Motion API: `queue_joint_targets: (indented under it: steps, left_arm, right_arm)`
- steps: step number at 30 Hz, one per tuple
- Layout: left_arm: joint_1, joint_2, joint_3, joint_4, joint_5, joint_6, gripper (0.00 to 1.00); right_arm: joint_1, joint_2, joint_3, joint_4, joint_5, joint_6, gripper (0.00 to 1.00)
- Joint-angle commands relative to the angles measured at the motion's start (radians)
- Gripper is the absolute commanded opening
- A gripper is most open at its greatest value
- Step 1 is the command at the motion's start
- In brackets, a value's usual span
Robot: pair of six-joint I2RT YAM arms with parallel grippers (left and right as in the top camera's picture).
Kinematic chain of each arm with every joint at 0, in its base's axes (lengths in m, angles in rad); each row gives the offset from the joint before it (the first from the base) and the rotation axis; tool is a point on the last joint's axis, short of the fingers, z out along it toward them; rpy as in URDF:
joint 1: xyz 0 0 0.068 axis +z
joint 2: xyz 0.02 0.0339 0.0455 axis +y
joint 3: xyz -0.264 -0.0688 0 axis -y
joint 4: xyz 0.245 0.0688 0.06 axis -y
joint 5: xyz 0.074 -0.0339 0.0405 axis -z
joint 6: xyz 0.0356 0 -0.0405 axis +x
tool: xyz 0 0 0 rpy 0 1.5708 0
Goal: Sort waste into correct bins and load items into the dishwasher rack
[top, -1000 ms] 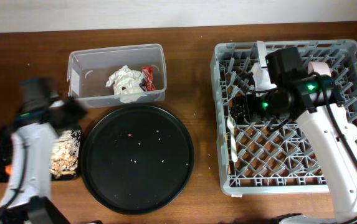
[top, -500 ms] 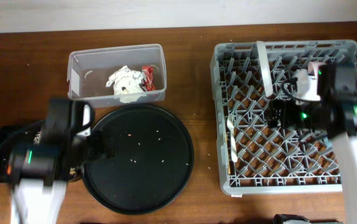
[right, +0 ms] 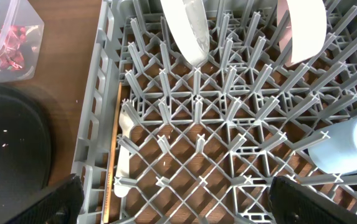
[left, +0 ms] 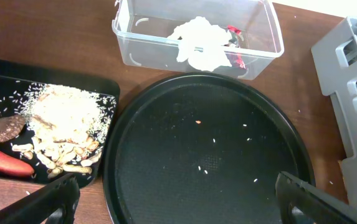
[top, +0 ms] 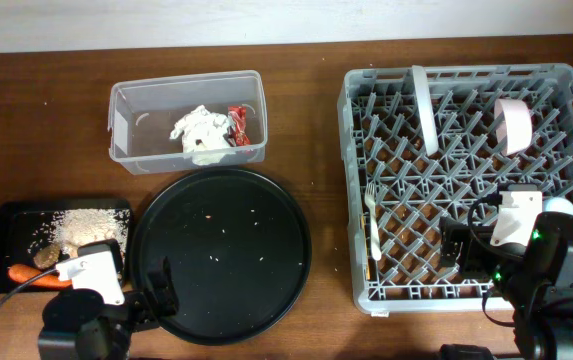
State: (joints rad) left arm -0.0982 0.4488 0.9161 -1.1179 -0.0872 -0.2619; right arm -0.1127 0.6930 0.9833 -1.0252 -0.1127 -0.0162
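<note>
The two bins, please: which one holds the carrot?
The shallow black tray, with the carrot lying in it; the clear tub holds only paper and a wrapper.

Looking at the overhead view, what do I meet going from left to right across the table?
Flat black tray, large round black tray, white fork, white plate, pinkish-white bowl. Clear tub left out: it overlaps both trays.

Wooden table (top: 316,150): tub (top: 259,110), flat tray (top: 4,240), round tray (top: 221,290), rack (top: 466,72)
</note>
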Motion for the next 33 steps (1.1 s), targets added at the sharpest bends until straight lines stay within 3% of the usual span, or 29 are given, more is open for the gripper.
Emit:
queue_joint_targets:
  steps: [1,7,11,16,21,23,24,27,33]
  left_arm:
    - [0.003,-0.005,-0.006,-0.002,-0.015,-0.014,0.99]
    - [0.003,-0.005,-0.006,-0.002,-0.015,-0.013,0.99]
    - [0.003,-0.005,-0.006,-0.002,-0.015,-0.013,0.99]
    - [0.003,-0.005,-0.006,-0.002,-0.015,-0.013,0.99]
    - [0.003,-0.005,-0.006,-0.002,-0.015,-0.013,0.99]
    - [0.003,-0.005,-0.006,-0.002,-0.015,-0.013,0.99]
    - [0.003,-0.005,-0.006,-0.002,-0.015,-0.013,0.99]
    - [0.003,-0.005,-0.006,-0.002,-0.015,-0.013,0.99]
    - [0.003,-0.005,-0.006,-0.002,-0.015,-0.013,0.99]
  right_arm:
    - [-0.006,0.001,-0.002,0.001,0.013,-0.01,0.98]
    - [0.032,-0.087,-0.003,0.0,0.013,-0.01,0.98]
    - [0.082,-0.343,-0.076,0.05,0.039,-0.01,0.98]
    - [0.097,-0.64,-0.512,0.481,-0.018,-0.01,0.98]
    - [0.1,-0.69,-0.875,1.098,0.005,-0.011,0.98]
    - [0.1,-0.69,-0.948,1.213,0.047,-0.011,0.98]
    - [0.1,-0.69,-0.969,1.215,0.062,-0.011,0.98]
    - [0.1,-0.69,-0.978,0.968,0.092,-0.01,0.98]
    - [0.1,-0.689,-0.978,0.946,0.095,-0.01,0.98]
